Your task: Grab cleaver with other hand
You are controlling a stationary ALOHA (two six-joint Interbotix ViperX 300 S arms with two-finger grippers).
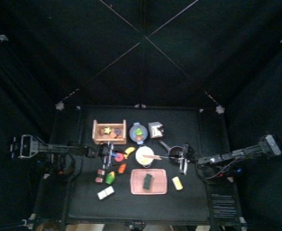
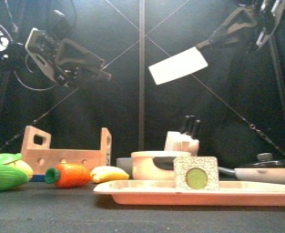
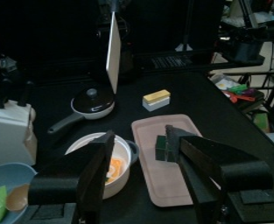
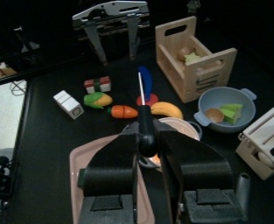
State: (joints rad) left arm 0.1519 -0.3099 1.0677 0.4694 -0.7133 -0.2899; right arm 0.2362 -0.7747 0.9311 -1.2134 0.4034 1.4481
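Observation:
My right gripper (image 4: 145, 144) is shut on the black handle of the cleaver (image 4: 143, 86) and holds it up in the air. In the front view the white cleaver blade (image 2: 178, 65) hangs tilted high over the table, below the right gripper (image 2: 233, 35). My left gripper (image 3: 139, 142) is open and empty above the table. It faces the cleaver (image 3: 112, 48), which stands edge-on some way ahead of it. In the front view the left gripper (image 2: 81, 64) is up at the left, apart from the blade.
A wooden crate (image 2: 66, 151), a carrot (image 2: 66, 174), a green vegetable (image 2: 4, 172) and a knife block (image 2: 181, 143) stand on the table. A bowl with orange pieces (image 3: 104, 162), a small pan (image 3: 92, 104) and a yellow block (image 3: 158, 98) lie around the tray.

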